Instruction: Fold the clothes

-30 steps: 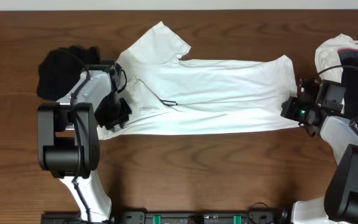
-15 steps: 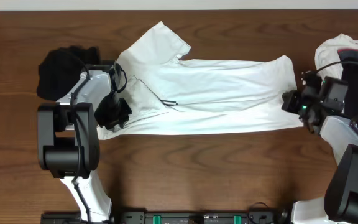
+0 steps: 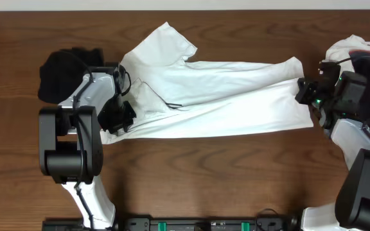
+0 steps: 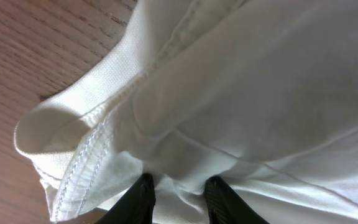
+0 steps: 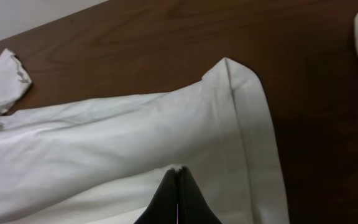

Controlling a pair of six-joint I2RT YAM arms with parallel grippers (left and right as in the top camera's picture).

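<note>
Right now your white T-shirt [image 3: 230,96] lies stretched lengthwise across the middle of the brown worktop [image 3: 204,173], doubled over on itself, with one short sleeve [image 3: 166,42] sticking out toward the far edge at the left end. Your left tool [image 4: 178,183] sits at that left end: its two dark fingers [image 4: 143,193] stand a little apart with a thick bunch of the white cloth caught between them, and a stitched, ribbed edge [image 4: 92,155] curls round just beside them. Your right tool [image 5: 178,173] is at the opposite end, by the hem [image 5: 247,124]; its fingers are pressed tight together, and a bit of the shirt's cloth looks nipped at their tips. From above, the lower right corner of the shirt is drawn out toward that tool. A black garment [image 3: 63,74] lies bunched just behind the left arm, not touching the white shirt. A pile of white and dark clothes [image 3: 358,54] sits at the far right corner, apart from the shirt
</note>
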